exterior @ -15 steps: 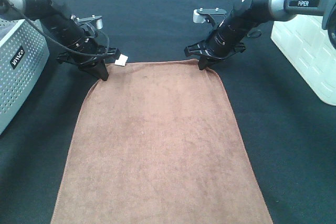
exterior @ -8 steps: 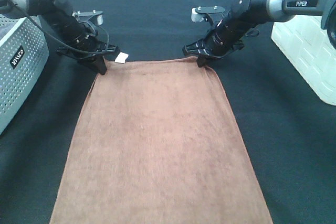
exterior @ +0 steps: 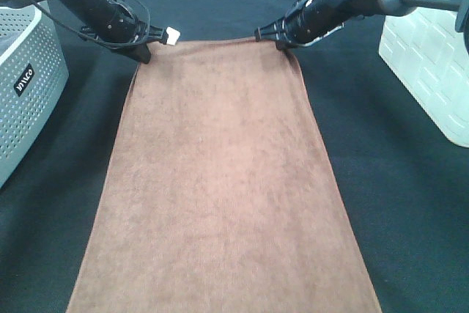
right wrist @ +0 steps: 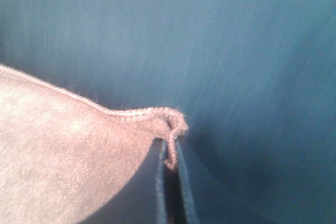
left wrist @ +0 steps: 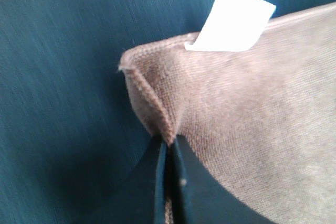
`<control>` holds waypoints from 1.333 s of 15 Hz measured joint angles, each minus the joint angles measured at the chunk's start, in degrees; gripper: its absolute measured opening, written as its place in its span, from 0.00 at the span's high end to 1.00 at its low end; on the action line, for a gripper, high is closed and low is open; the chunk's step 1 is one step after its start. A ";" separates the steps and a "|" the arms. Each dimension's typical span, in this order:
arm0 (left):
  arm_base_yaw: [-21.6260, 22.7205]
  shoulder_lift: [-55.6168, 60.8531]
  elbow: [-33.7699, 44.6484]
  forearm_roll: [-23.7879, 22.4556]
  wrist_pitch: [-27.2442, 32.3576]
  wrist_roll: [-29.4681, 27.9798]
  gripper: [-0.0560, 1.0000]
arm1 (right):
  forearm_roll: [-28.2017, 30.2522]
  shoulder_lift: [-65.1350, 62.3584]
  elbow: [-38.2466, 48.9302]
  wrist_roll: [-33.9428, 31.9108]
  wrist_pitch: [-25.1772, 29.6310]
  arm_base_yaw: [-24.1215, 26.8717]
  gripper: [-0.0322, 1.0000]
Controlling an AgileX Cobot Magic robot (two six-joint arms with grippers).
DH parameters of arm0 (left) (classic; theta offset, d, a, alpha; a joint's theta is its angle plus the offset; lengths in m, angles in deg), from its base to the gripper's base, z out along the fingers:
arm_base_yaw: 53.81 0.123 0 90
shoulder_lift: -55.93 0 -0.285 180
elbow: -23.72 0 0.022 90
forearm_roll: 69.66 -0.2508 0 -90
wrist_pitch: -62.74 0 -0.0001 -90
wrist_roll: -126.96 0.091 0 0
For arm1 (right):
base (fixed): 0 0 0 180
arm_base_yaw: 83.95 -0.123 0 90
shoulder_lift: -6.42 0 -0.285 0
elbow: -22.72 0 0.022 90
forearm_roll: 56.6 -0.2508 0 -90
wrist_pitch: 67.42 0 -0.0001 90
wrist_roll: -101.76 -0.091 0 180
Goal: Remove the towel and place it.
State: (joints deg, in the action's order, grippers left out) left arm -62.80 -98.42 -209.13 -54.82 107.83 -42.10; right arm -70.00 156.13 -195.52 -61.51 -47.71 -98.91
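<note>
The towel [exterior: 220,181] is being held at two corners by the left gripper [exterior: 143,55] and the right gripper [exterior: 281,44], both clamped on it.

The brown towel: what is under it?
The dark tabletop shows on both sides of the towel and likely continues beneath it. Anything else below is covered by the cloth and cannot be seen.

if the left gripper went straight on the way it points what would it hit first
Likely the dark table cover just beyond the towel corner its fingers pinch; depth is unclear.
</note>
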 joint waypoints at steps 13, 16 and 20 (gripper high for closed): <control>0.00 -2.75 -0.06 1.20 -16.27 4.70 0.94 | -0.06 4.98 -5.10 0.00 -10.66 0.46 0.97; 0.00 -4.53 -0.06 1.32 -18.39 4.87 0.94 | -0.34 7.68 -8.02 0.00 -10.66 0.63 0.97; -0.06 -5.96 -0.06 1.32 -21.26 4.98 0.94 | -1.26 9.40 -8.37 0.00 -10.71 0.63 0.97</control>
State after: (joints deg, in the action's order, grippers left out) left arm -62.86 -104.38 -209.19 -53.50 86.57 -37.11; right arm -71.26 165.52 -203.88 -61.51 -58.43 -98.28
